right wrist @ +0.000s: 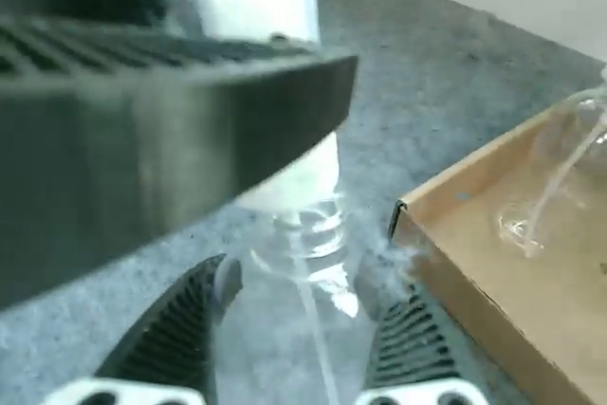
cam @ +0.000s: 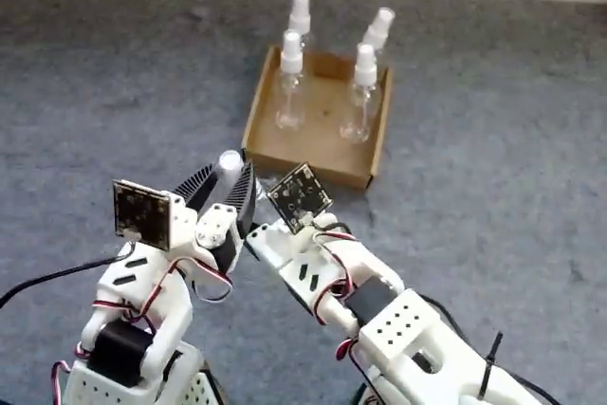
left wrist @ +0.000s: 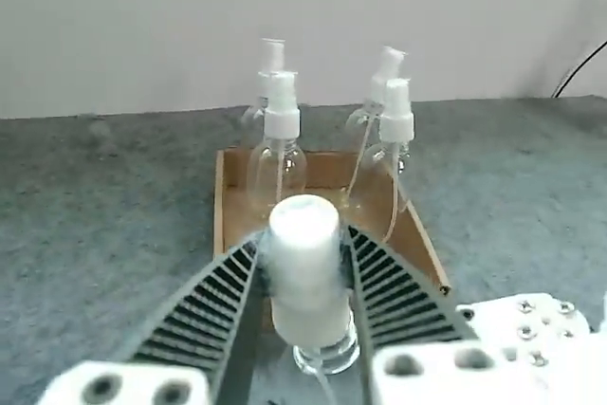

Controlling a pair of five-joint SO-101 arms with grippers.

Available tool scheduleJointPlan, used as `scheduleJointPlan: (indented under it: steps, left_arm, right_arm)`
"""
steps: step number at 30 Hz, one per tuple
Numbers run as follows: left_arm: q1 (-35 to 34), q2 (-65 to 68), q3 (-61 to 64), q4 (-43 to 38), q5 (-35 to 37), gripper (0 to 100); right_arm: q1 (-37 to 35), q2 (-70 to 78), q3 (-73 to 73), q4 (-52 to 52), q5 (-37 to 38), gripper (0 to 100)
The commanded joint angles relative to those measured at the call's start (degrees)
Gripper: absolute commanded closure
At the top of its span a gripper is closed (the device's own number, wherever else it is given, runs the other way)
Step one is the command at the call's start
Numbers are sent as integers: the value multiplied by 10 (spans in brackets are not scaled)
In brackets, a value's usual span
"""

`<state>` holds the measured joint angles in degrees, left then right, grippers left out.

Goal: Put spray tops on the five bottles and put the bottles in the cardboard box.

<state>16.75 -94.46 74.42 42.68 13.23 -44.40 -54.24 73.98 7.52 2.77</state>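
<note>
A white spray top (left wrist: 303, 263) sits on the neck of a clear bottle (left wrist: 324, 356) just in front of the cardboard box (cam: 254, 120). My left gripper (left wrist: 303, 291) is shut on that spray top (cam: 229, 160) from both sides. Lower down, my right gripper (right wrist: 294, 339) is shut on the bottle's clear body (right wrist: 294, 291), holding it upright. Two capped bottles (cam: 289, 92) (cam: 360, 101) stand inside the box. Two more capped bottles (cam: 301, 14) (cam: 379, 26) stand at its far edge; whether they are inside it is unclear.
Grey carpet (cam: 114, 82) covers the table all around. The box's near wall (cam: 313, 168) lies close ahead of both grippers. Both arms crowd together at the front, with their camera boards (cam: 142, 211) (cam: 300, 196) side by side.
</note>
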Motion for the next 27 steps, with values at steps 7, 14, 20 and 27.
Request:
scheduleJointPlan:
  steps: [7, 14, 20, 27]
  left_arm:
    - [14, 6, -3, -3, -13, 822]
    - [10, 0, -6, -3, -14, 812]
    - [-7, -1, -70, 75, -15, 812]
    - [-133, -1, -139, 137, -14, 812]
  right_arm:
    - [8, -24, -19, -15, -4, 995]
    - [12, -24, -20, -15, -4, 995]
    - [13, -23, -19, -17, -4, 995]
    - [13, -20, -16, -15, -4, 995]
